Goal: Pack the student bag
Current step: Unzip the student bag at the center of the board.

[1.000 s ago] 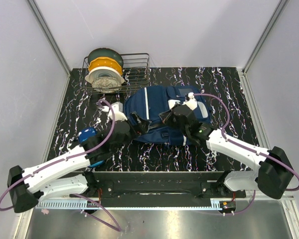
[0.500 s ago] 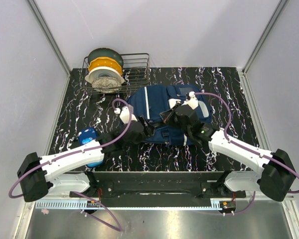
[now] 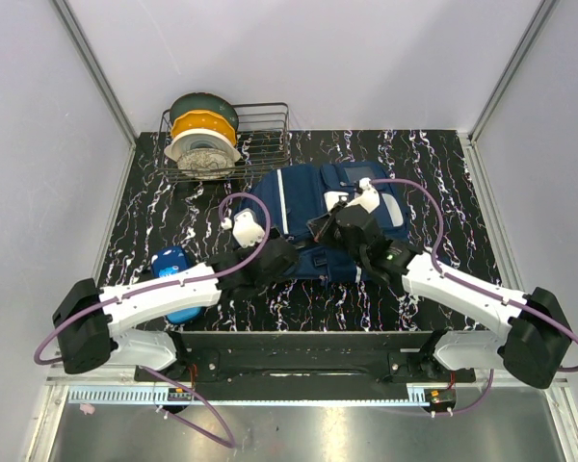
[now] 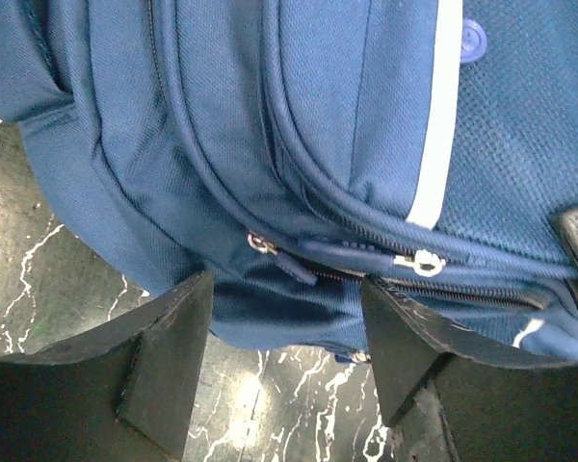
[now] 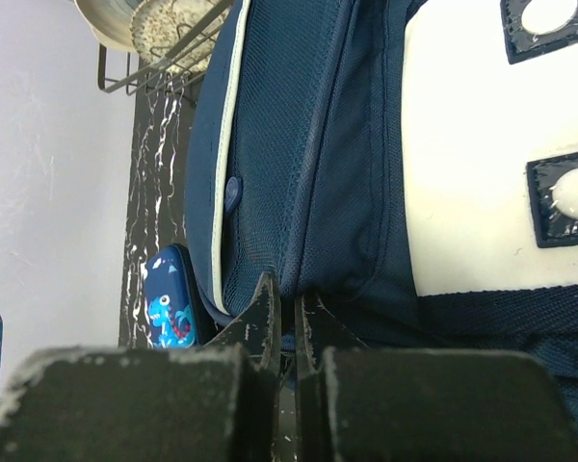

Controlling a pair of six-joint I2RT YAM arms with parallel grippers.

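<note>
Right now we are working at getting the student bag (image 3: 308, 197) open; it is lying flat near the middle of the black marbled surface (image 3: 433, 173), just in front of the wire rack (image 3: 265, 135) with its stacked bowls. Our left hand (image 4: 284, 289) is standing with its jaws apart at the near edge of the bag, and in the left wrist view the navy zip tab (image 4: 310, 266) is sitting between the two fingers, with a white-tipped puller (image 4: 419, 261) just to its side. Our right hand (image 5: 287, 289) is closed tight, its fingertips meeting against the bag's dark lower seam; whether any cloth is caught between them we cannot tell. We are judging that the step in hand is to take the tab and draw the zip open, making room for the blue pencil case (image 3: 170, 262) lying to the left of the bag, partly hidden by the left arm. To do that well, we are thinking the left hand needs to ease in until the tab alone, not a fold of fabric, is lying between the pads, and then close squarely on it. Pulling along the curve of the zip rather than across it should stop the slider jamming, and the right hand bearing on the bag should stop it sliding over the surface
</note>
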